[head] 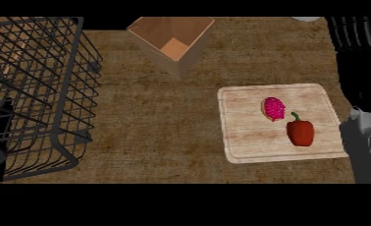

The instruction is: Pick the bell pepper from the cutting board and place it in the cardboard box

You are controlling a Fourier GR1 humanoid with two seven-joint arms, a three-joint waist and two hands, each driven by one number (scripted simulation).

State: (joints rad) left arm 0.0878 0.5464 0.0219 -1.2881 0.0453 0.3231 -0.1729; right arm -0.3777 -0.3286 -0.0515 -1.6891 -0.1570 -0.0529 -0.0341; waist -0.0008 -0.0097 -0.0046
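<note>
Plainly, the pepper [300, 132] lies on the board [246, 136] (beside a pink item [273, 108]), well apart from the box [171, 43]; whether the right hand [360, 101] is spread or curled, I cannot tell.

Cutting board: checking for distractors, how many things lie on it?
2: the red bell pepper at the cutting board's near right; a pink round food just beyond it, leftward. None seems hidden.
</note>
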